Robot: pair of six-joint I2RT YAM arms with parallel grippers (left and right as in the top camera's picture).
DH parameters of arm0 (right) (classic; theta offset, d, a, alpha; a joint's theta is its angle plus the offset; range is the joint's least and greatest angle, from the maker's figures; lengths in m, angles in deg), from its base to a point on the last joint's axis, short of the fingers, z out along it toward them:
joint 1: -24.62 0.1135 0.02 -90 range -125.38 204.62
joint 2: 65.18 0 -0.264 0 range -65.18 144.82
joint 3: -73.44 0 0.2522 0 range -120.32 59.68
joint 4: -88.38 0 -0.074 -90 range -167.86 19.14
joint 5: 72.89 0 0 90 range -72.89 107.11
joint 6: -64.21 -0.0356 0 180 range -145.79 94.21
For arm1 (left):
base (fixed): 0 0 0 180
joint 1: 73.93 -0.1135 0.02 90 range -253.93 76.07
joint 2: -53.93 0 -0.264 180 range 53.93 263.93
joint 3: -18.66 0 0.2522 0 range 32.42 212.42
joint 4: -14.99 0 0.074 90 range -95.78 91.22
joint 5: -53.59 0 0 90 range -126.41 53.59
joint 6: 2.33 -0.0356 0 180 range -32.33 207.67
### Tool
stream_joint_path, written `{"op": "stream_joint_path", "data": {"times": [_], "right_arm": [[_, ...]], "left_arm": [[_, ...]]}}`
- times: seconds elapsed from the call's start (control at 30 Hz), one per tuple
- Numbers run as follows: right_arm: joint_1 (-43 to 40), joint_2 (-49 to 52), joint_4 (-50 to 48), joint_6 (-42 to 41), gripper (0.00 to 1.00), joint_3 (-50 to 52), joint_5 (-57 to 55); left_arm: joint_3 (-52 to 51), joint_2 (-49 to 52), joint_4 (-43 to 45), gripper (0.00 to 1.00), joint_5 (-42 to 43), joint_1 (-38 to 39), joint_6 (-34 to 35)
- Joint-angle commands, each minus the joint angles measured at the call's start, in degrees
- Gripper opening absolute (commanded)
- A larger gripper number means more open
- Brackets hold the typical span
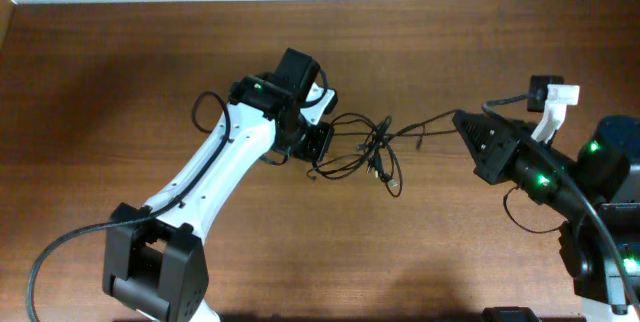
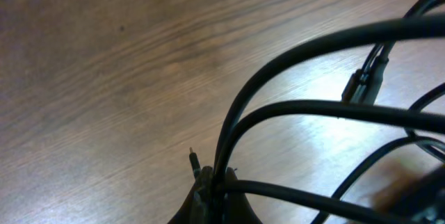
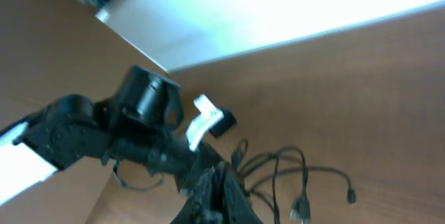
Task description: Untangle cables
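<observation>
Cannot count the strands in the cables. Thin, black and glossy, knotted just right of centre in the overhead view, with loops overlapping and small plug ends poking out below the knot. Held up over the table, brown wood with a fine streaked grain.

Cannot see the fingertips of the left gripper from above. Tucked under its own black housing, right at the left edge of the knot.

In the left wrist view, only the very tips of the left gripper in frame. Cut off by the bottom edge, pressed together and clamped on the cables. Smooth round cords arching up and to the right, most running out of the frame. One blurred plug end at upper right, and a thin pin-like tip sticking up just left of the fingers.

Right gripper at the right of the overhead view, dark and wedge-shaped. Tips together, pinching two strands drawn in straight lines leftward to the knot.

Right wrist view soft and blurred. Right gripper dark at the bottom centre and partly cut off, the pinched strands impossible to pick out there. Cables sprawled to its right, the white and black left arm behind, and a bright pale wall across the top.
</observation>
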Motion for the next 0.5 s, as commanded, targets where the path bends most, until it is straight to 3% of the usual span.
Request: {"op": "stream_joint_path", "data": {"times": [0.0,0.17,0.23,0.27,0.3,0.47], "right_arm": [[-1.2,1.7,5.4,2.8,0.04,-1.0,-0.8],[-1.2,10.3,18.8,10.1,0.04,-1.0,-0.8],[-1.1,14.8,23.4,13.6,0.04,-1.0,-0.8],[-1.1,16.9,24.9,14.7,0.04,-1.0,-0.8],[-1.1,18.8,25.9,15.7,0.04,-1.0,-0.8],[-0.9,27.5,28.7,17.7,0.04,-0.9,0.6]], "left_arm": [[-4.6,0.0,1.2,0.0,-6.0,-0.6,0.7],[-5.2,0.0,1.8,0.1,-5.8,-0.6,0.7],[-5.2,0.0,1.8,0.35,-5.1,-0.6,0.7],[-5.2,0.0,1.9,0.56,-3.5,-0.6,0.7],[-5.2,0.0,2.5,0.66,-1.0,-0.6,0.7],[-5.2,0.0,6.8,0.7,14.4,-0.6,-3.4]]}}
